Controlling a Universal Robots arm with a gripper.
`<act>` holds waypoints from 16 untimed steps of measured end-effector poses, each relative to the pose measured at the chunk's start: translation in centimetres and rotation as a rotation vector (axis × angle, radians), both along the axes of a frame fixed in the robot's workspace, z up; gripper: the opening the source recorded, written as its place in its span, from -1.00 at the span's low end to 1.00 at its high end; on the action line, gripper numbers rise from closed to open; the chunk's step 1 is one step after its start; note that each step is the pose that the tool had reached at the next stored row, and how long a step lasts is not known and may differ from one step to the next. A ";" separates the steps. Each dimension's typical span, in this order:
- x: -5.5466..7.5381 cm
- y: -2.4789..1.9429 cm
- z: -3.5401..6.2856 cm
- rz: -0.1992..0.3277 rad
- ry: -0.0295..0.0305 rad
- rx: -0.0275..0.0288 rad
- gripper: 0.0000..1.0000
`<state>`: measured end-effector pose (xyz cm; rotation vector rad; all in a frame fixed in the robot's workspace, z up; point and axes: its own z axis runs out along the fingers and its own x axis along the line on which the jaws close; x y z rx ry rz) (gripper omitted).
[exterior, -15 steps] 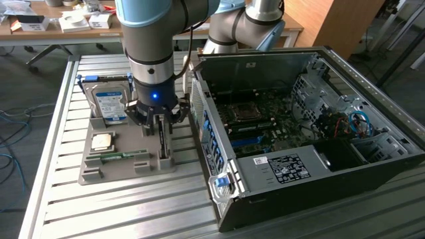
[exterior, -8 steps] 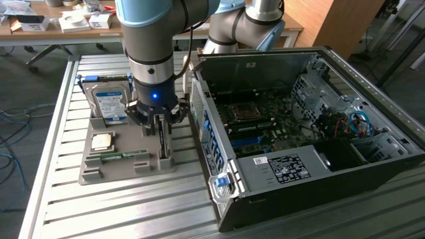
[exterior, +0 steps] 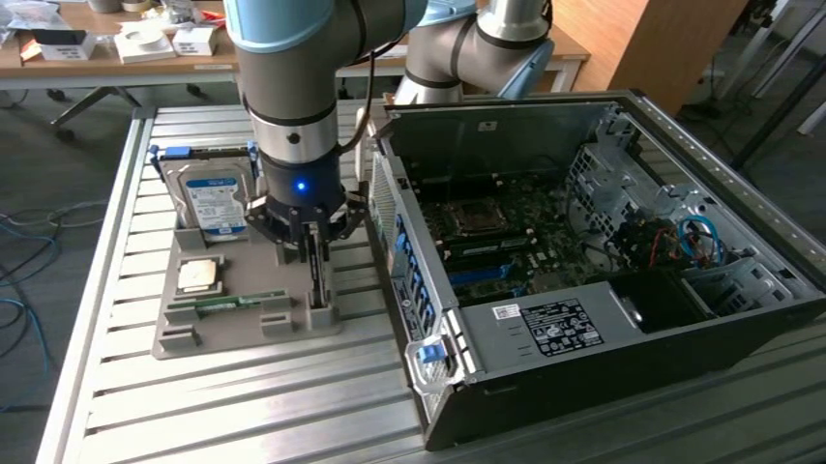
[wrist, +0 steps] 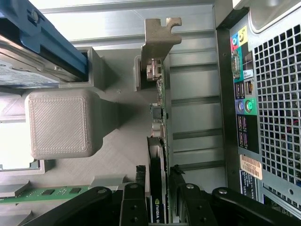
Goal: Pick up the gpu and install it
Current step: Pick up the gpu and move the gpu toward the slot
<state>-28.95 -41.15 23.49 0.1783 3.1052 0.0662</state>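
Note:
The gpu (exterior: 317, 286) stands on edge in a slot of the grey holder tray (exterior: 181, 340), just beside the open computer case (exterior: 568, 319). My gripper (exterior: 313, 256) hangs straight down over it. In the wrist view the gpu (wrist: 158, 117) appears as a thin dark board with its pale metal bracket (wrist: 161, 33) at the far end. The gripper (wrist: 157, 178) straddles the board's near end, part shut, with a black finger (wrist: 140, 181) close on each side of the card.
The tray also holds a silver hard drive with a blue label (exterior: 213, 205), a CPU (exterior: 199, 275) and a green RAM stick (exterior: 232, 305). The case's motherboard (exterior: 497, 232) lies exposed. The case's rear port panel (wrist: 242, 94) runs alongside the gpu. Slatted metal table (exterior: 232, 406) underneath.

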 end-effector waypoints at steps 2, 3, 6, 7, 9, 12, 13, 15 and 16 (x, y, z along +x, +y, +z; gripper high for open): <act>0.0 0.00 0.00 0.000 0.0000 0.0000 -0.32; 0.0 0.00 0.00 0.000 0.0000 0.0000 -0.32; 0.0 0.00 0.00 0.000 0.0000 0.0000 -0.32; 0.0 0.00 0.00 0.000 0.0000 0.0000 -0.32; 0.0 0.00 0.00 0.000 0.0000 0.0000 -0.32; 0.0 0.00 0.00 0.000 0.0003 0.0000 -0.34; 0.0 0.00 0.00 0.000 0.0000 0.0000 -0.47; 0.0 0.00 0.00 0.000 0.0000 0.0000 -0.47; 0.0 0.00 0.00 0.000 0.0000 0.0000 -0.47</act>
